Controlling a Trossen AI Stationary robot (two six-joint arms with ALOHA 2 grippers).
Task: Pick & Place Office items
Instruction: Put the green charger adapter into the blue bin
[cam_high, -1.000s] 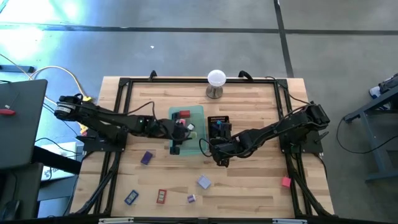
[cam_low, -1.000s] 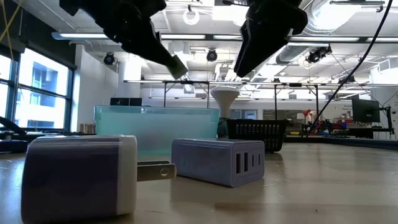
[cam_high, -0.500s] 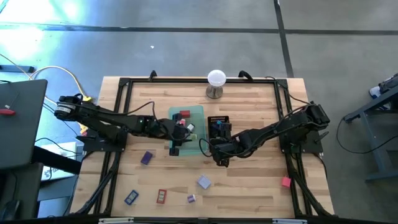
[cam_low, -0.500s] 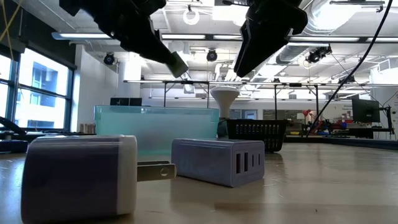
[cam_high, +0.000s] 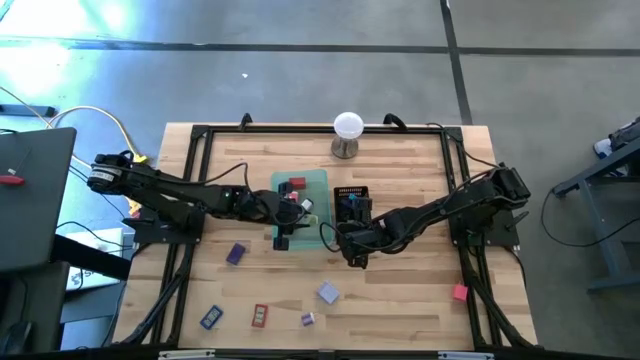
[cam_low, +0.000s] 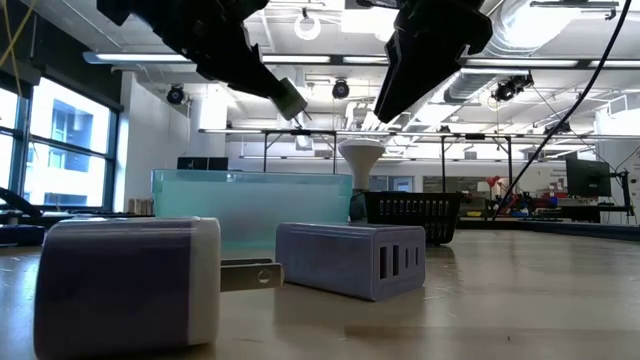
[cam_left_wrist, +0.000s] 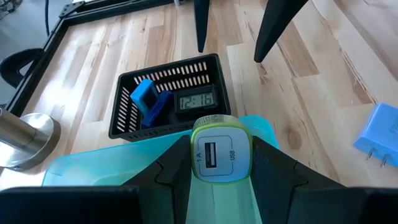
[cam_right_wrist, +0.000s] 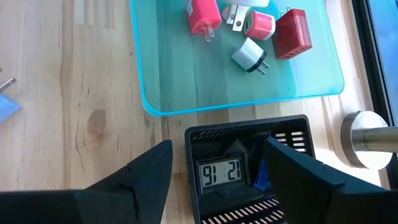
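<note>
The left claw is clamped on a green-and-white USB charger, held above the translucent green tray. Beyond its tips sits the black mesh tray, holding a blue charger and a small digital clock. The right claw hangs spread and empty over that mesh tray; past it, pink, white and red chargers lie in the green tray.

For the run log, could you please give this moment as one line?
left gripper: shut on green charger, over teal tray | right gripper: open, over black basket
</note>
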